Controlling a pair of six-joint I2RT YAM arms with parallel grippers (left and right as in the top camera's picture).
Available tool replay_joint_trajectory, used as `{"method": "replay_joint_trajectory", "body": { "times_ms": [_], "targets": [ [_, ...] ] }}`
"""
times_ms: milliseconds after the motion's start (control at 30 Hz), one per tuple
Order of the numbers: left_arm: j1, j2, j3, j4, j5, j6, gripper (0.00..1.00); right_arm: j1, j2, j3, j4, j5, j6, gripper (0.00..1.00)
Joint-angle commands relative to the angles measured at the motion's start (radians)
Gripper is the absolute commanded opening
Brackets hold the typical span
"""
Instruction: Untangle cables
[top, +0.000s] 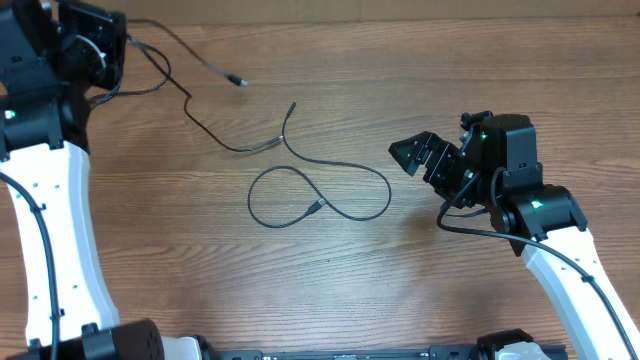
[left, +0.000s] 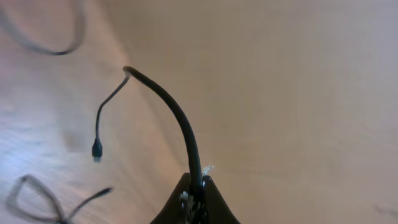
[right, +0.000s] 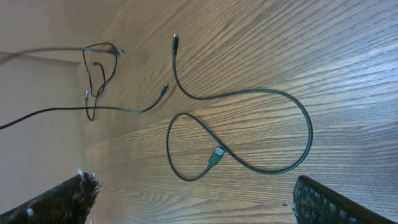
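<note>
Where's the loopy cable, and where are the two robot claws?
looped cable (right: 217, 153), right wrist view, its plug end.
left gripper (left: 195, 182), left wrist view, between fingertips.
right gripper (top: 417, 158), overhead view, between fingertips.

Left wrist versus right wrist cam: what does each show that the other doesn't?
Left wrist only: the left gripper shut on a cable, which arcs up and over and ends in a plug. Right wrist only: the looped cable lying whole on the table, beyond the open right gripper. Both: the wooden table. The far bunch of cables in the right wrist view may include the held one, but I cannot tell.
</note>
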Motion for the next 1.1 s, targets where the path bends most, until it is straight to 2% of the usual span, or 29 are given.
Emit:
{"method": "replay_joint_trajectory", "body": {
  "times_ms": [0, 133, 433, 633, 733, 833, 900, 1033, 1067],
  "targets": [
    [0.072, 0.063, 0.017, -0.064, 0.023, 0.104, 0.05, -0.002, -0.011, 0.003, 0.002, 0.010, -0.005, 1.00],
    [0.143, 0.154, 0.016, -0.164, 0.022, 0.165, 0.04, -0.002, -0.011, 0.003, 0.002, 0.010, -0.005, 1.00],
    [0.334, 0.333, 0.016, -0.237, -0.011, 0.340, 0.04, -0.002, -0.011, 0.003, 0.002, 0.010, -0.005, 1.00],
    [0.443, 0.386, 0.016, -0.267, -0.244, 0.492, 0.04, -0.002, -0.011, 0.003, 0.002, 0.010, -0.005, 1.00],
    [0.476, 0.390, 0.016, -0.277, -0.422, 0.500, 0.04, -0.002, -0.011, 0.003, 0.002, 0.010, -0.005, 1.00],
    [0.506, 0.390, 0.016, -0.266, -0.569, 0.501, 0.11, -0.002, -0.011, 0.003, 0.002, 0.010, -0.005, 1.00],
    [0.521, 0.390, 0.016, -0.256, -0.614, 0.502, 0.20, -0.002, -0.011, 0.003, 0.002, 0.010, -0.005, 1.00],
    [0.542, 0.402, 0.015, -0.228, -0.587, 0.562, 0.22, -0.002, -0.011, 0.003, 0.002, 0.010, -0.005, 1.00],
    [0.544, 0.411, 0.015, -0.228, -0.547, 0.578, 0.29, -0.002, -0.011, 0.003, 0.002, 0.010, -0.005, 1.00]
  ]
}}
